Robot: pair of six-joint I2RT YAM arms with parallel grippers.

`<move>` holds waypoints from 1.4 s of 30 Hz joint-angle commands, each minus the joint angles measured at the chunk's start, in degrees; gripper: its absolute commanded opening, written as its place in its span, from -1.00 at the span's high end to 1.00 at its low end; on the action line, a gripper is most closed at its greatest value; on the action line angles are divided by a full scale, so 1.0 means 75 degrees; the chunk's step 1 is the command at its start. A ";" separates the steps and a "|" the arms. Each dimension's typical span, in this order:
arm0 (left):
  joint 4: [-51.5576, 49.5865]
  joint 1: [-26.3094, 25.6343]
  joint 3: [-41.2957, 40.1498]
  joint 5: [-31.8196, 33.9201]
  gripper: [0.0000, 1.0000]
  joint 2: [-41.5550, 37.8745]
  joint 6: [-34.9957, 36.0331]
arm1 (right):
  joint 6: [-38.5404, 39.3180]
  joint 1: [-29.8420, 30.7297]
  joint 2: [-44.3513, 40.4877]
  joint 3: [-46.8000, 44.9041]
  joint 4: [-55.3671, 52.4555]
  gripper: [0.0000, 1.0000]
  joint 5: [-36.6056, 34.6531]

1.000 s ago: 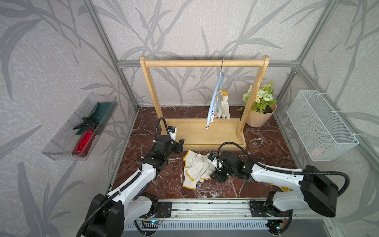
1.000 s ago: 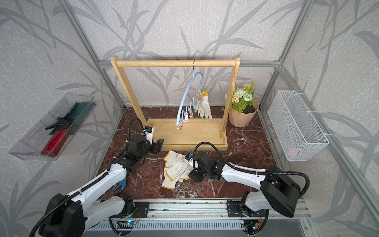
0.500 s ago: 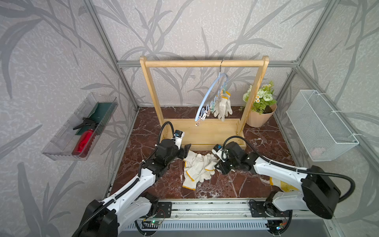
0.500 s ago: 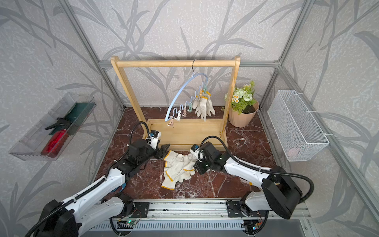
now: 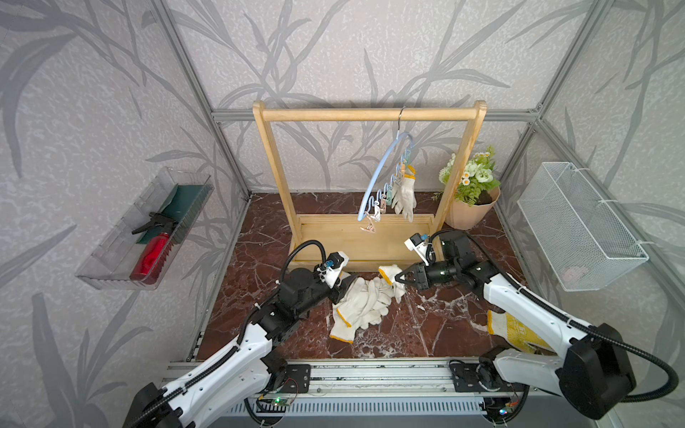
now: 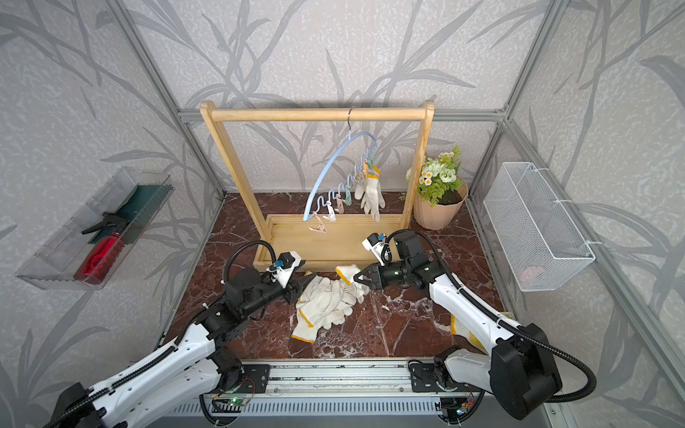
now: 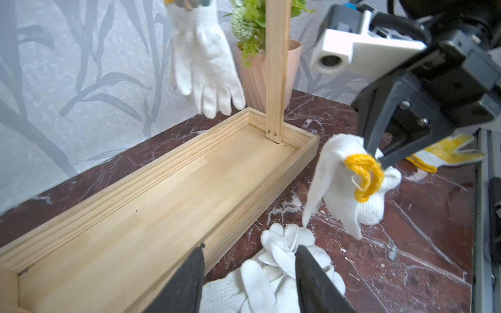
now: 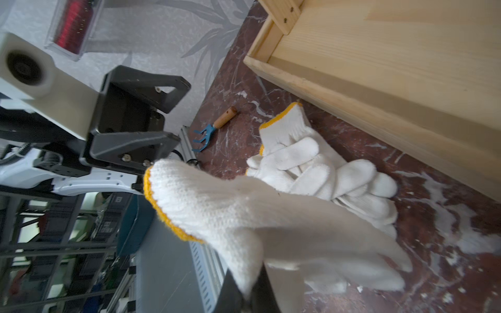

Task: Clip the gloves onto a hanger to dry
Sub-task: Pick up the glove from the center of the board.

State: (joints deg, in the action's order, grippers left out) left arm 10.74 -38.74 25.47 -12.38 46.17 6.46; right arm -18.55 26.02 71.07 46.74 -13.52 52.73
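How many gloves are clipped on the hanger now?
1: a white knitted cotton glove hangs pegged near the upper end of the blue arched plastic hanger; other pegs look empty.

We note the right gripper [image 6: 357,278] closed on the cuff end of a white glove [image 6: 346,273], its fingers drooping toward the glove pile [image 6: 326,300] on the marble bench [image 6: 400,326]. The left gripper [image 6: 307,284] sits at the pile's left edge; its jaws are about half open and empty. One hung glove [image 6: 370,194] is clipped to the blue hanger [image 6: 326,174] on the wooden rack [image 6: 315,115]. A yellow-patterned glove [image 6: 461,328] lies partly under the right arm.
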 commanded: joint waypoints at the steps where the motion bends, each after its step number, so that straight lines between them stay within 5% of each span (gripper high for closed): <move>1: -0.0194 -0.0389 0.0538 0.0002 0.00 0.0254 0.0727 | -0.0384 -0.0012 0.0251 0.0254 0.0378 1.00 0.1388; 9: -0.0115 -0.0985 0.0913 0.0699 0.10 0.0759 0.1495 | -0.0830 -0.0015 0.0716 0.0072 0.1090 1.00 0.2108; 42: -0.0115 -0.1096 0.1676 -0.0461 0.27 0.1332 0.1735 | -0.1751 0.0222 0.1726 -0.0302 0.2752 1.00 0.2622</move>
State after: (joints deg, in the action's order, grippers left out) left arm 8.95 -46.74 35.92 -12.75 57.10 18.41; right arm -30.24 27.51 83.26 45.15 3.70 70.54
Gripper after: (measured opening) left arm 0.366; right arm 0.067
